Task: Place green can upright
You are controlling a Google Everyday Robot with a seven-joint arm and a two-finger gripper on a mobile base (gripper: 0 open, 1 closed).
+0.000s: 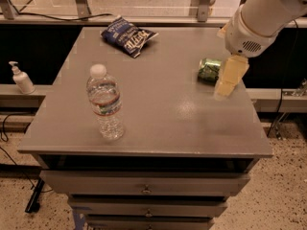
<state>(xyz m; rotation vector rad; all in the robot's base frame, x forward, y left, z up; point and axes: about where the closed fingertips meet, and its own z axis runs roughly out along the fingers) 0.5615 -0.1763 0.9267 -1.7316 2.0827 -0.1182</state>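
The green can [209, 70] lies on its side at the right of the worktop [168, 121], toward the far edge. Its right end is hidden behind the gripper [226, 80]. The gripper hangs from the white arm [261, 18] just in front of the can, pointing down. It is wide open, but I cannot tell whether it touches the can. A clear water bottle [105, 104] stands upright near the left front. A blue snack bag [128, 36] lies at the far edge. A pump bottle [21, 79] stands on the ledge at left.
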